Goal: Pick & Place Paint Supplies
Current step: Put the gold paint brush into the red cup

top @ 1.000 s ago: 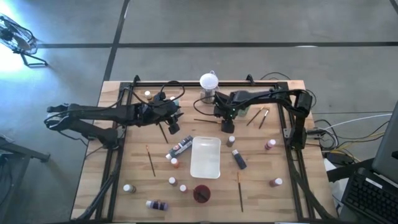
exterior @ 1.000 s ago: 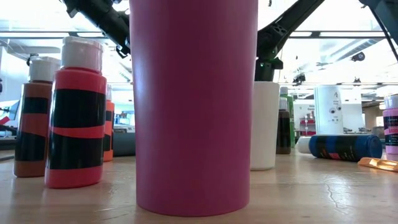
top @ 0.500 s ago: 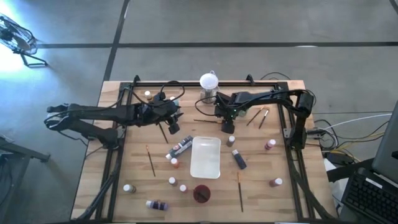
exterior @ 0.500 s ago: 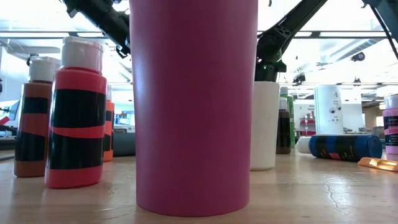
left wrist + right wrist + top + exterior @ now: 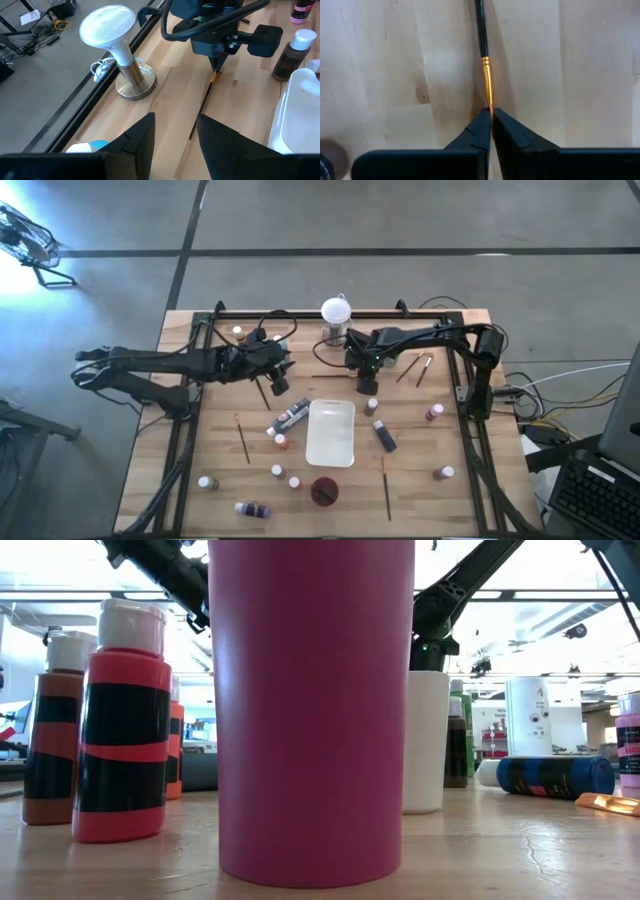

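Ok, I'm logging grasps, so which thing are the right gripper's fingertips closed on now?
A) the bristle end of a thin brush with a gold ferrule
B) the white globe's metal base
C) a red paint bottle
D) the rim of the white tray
A: in the right wrist view the right gripper pinches the tip of the brush lying on the table, just past its gold ferrule.

Right arm: in the low view its dark links are tilting a little differently than a second ago, the upper link lying slightly more slanted.
Right gripper (image 5: 491, 120): in the high view it is sitting about where it was a second ago, its fingertips pinched on the brush (image 5: 486, 90).
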`<act>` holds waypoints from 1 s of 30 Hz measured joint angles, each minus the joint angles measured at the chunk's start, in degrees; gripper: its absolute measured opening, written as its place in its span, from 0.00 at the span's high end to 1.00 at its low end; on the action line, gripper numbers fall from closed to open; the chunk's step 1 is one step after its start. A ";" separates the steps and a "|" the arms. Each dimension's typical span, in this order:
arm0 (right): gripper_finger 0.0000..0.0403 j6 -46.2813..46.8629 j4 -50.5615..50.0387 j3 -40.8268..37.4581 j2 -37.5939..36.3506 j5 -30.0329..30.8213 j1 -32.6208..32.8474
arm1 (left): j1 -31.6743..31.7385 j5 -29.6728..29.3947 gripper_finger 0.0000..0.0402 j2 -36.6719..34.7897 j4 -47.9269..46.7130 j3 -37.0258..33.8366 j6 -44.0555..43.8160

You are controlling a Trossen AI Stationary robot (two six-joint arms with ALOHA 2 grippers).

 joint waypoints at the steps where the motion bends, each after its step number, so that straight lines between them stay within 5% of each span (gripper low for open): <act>1: 0.97 -0.04 -0.04 0.00 0.00 -0.02 0.00 | 0.00 0.00 0.62 0.00 0.00 0.00 0.00; 30: 0.98 -2.38 -10.83 8.63 -7.81 3.96 0.60 | 0.02 0.02 0.62 0.02 -0.46 0.00 0.02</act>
